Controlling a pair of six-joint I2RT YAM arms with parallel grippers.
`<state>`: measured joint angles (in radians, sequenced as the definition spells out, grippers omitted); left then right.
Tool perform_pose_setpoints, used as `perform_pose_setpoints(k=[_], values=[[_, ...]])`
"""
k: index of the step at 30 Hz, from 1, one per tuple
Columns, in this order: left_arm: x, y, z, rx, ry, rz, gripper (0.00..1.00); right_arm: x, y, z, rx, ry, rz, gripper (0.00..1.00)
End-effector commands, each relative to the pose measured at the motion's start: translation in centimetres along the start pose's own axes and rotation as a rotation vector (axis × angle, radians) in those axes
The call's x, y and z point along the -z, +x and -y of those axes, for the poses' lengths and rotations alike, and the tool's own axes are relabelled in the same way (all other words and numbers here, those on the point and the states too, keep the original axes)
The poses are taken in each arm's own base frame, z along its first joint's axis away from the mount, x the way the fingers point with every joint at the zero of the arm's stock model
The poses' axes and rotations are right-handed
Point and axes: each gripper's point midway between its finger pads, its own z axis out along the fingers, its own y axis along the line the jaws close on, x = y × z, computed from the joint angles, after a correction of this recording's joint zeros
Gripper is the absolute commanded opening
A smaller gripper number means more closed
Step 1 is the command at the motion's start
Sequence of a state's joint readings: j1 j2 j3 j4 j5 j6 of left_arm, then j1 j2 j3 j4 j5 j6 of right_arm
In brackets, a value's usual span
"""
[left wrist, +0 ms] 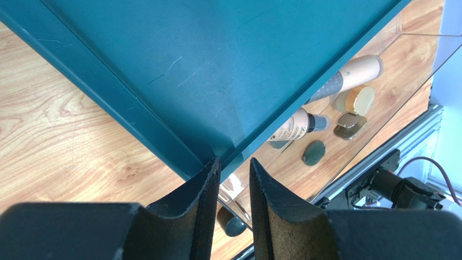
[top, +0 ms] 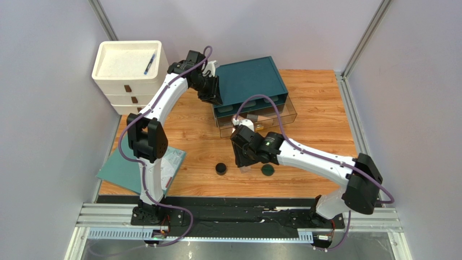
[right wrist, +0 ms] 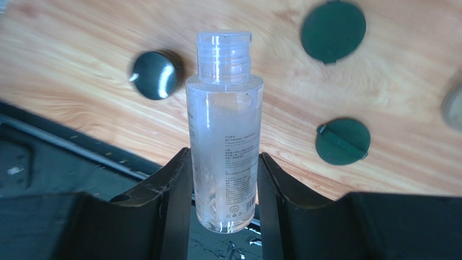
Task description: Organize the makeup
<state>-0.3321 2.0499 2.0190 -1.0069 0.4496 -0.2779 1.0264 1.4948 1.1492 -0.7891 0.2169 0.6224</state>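
Observation:
My right gripper point(right wrist: 225, 157) is shut on the clear plastic bottle point(right wrist: 225, 130), pads on both sides of its lower half, cap pointing away. Below it on the wood lie a black round jar point(right wrist: 155, 75) and two dark green discs point(right wrist: 333, 31) point(right wrist: 342, 142). In the top view the right gripper point(top: 243, 160) hangs between the jar point(top: 221, 168) and a disc point(top: 267, 170). My left gripper point(left wrist: 235, 168) stands at the teal organizer's point(left wrist: 217, 70) front left corner, jaws a narrow gap apart, nothing clamped. The clear drawer point(top: 290, 111) holds two tan tubes point(left wrist: 352, 73) point(left wrist: 295, 125) and a gold compact point(left wrist: 360, 100).
A white drawer unit point(top: 130, 81) stands at the back left, a blue pen point(top: 149, 64) in its top tray. A teal booklet point(top: 122, 170) lies at the front left by the left arm's base. Grey walls close in both sides.

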Motion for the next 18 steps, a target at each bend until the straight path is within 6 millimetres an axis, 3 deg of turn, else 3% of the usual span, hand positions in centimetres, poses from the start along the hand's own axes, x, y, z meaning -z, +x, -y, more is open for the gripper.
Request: perform_pose_setpoints(k=[1,5,9,13,18], values=[[-0.5,5.2,-4.2,0.060,-0.153,-0.216,0.35,6.2,-5.8,-2.1,0.090,-0.140,0.210,0.00],[-0.4,5.0,-4.1,0.059,-0.152,-0.213,0.35,9.7,-11.4,-0.7,0.114,-0.123,0.396,0.00],[-0.4,5.1,-4.1,0.057,-0.153,-0.216,0.35,10.7,-15.8,1.5,0.161,-0.069,0.533,0.01],[-0.4,5.4,-4.1,0.055,-0.152,-0.224,0.35,10.1,-19.4,3.5,0.279,-0.016,0.625,0.10],[-0.5,5.6,-3.9,0.062,-0.136,-0.230,0.35,7.2,-21.1,4.8,0.417,0.005,0.593,0.13]])
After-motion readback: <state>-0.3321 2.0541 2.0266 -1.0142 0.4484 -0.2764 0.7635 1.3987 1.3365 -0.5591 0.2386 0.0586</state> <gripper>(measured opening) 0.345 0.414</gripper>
